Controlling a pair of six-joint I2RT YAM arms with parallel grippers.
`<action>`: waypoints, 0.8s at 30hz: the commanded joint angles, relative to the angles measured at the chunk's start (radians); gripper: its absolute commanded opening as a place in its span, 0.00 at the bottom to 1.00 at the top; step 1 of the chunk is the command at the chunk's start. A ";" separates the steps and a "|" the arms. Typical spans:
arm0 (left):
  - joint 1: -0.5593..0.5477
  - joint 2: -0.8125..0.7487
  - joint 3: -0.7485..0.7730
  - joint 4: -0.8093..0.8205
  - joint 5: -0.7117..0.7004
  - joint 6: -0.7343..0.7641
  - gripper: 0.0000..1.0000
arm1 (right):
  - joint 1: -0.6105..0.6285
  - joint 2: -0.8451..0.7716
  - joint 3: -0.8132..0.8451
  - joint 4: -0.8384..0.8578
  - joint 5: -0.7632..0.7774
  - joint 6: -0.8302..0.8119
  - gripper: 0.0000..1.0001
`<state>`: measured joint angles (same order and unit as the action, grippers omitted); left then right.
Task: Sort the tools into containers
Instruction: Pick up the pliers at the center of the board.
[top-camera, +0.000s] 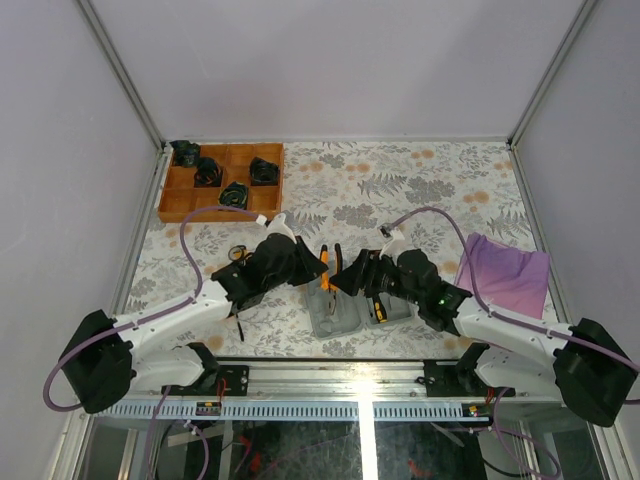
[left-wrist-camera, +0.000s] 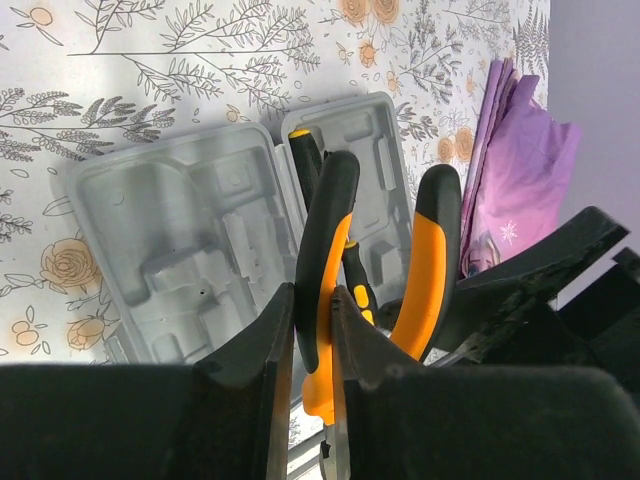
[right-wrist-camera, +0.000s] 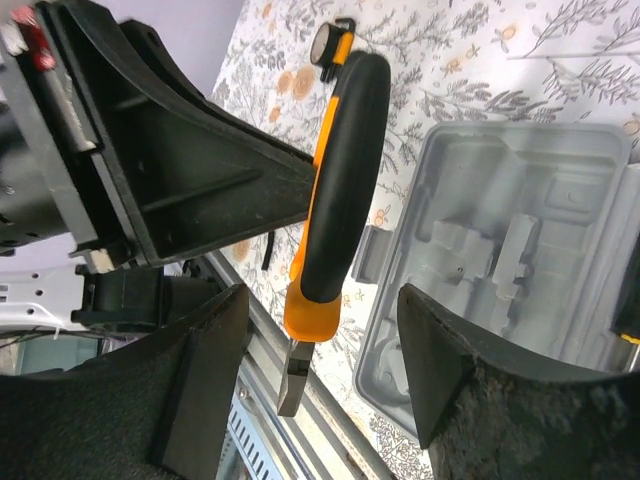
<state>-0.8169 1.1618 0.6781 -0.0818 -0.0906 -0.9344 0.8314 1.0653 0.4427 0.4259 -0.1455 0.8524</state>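
Surface, top view: floral-print surface (top-camera: 400, 190) with an open grey case (top-camera: 335, 318) at the near edge, a purple cloth (top-camera: 505, 275) to its right, and an orange tray (top-camera: 170, 205) at the far left, seen only from above.
Arms, top view: both wrists meet over the case and hide the state of their fingers.
Left wrist view: left fingers (left-wrist-camera: 250, 345) clamp one handle of the orange-and-black pliers (left-wrist-camera: 425, 260), raised by the case. A screwdriver (left-wrist-camera: 306, 160) lies in the half nearer the cloth.
Right wrist view: right fingers (right-wrist-camera: 440, 350) stand wide on either side of the pliers, clear of them. The metal nose shows plainly here.
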 joint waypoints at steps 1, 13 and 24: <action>-0.016 0.008 0.065 0.111 -0.037 -0.025 0.00 | 0.021 0.053 0.029 0.100 -0.062 0.022 0.67; -0.034 0.009 0.084 0.105 -0.056 -0.029 0.00 | 0.050 0.127 0.052 0.137 -0.079 0.016 0.29; -0.035 -0.167 0.139 -0.026 -0.058 0.057 0.44 | 0.051 0.010 0.107 -0.005 0.113 -0.162 0.00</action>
<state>-0.8440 1.0966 0.7307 -0.0959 -0.1333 -0.9241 0.8783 1.1584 0.4770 0.4648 -0.1741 0.8127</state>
